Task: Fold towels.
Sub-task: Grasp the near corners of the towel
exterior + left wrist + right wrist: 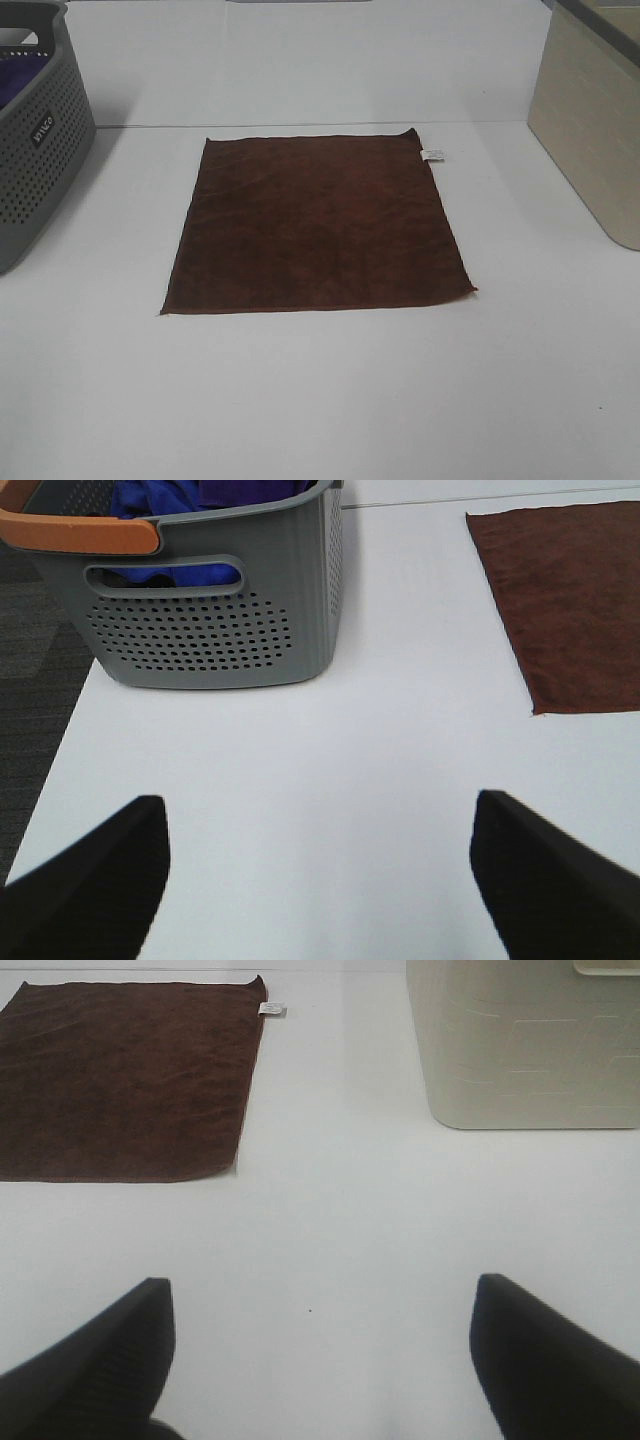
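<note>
A dark reddish-brown towel point(315, 225) lies flat and unfolded in the middle of the white table, with a small white tag point(433, 154) at its far right corner. The towel point(570, 605) shows partly in the left wrist view, and the towel point(120, 1080) also appears in the right wrist view. Neither arm shows in the exterior view. My left gripper point(320, 880) is open over bare table, short of the towel. Open too, my right gripper point(325, 1360) hangs over bare table with nothing between its fingers.
A grey perforated basket point(35, 130) with blue cloth inside stands at the left; the same basket point(210, 610) has an orange handle. A beige bin point(590, 120) stands at the right, and the bin point(525, 1045) is close to the towel's tag side.
</note>
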You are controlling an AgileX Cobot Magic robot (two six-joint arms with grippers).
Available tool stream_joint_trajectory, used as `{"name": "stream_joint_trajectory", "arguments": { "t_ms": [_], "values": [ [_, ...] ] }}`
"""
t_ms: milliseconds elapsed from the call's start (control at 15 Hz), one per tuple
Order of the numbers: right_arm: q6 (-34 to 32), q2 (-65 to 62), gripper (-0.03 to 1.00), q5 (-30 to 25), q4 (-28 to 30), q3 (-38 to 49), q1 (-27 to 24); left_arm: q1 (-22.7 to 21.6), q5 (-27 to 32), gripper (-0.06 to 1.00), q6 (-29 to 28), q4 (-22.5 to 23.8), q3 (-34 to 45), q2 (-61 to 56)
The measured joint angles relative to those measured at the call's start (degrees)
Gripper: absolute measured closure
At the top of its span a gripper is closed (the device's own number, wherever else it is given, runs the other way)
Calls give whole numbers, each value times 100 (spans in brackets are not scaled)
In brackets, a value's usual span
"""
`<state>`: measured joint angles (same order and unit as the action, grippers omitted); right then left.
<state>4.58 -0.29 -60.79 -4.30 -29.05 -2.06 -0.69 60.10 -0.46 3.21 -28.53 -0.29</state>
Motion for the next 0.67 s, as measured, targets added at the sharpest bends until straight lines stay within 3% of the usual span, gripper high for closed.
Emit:
{"name": "stream_joint_trajectory", "arguments": {
  "t_ms": [667],
  "values": [
    [0,0,18,0,0,0,0,0,0,18,0,0,0,0]
  ]
}}
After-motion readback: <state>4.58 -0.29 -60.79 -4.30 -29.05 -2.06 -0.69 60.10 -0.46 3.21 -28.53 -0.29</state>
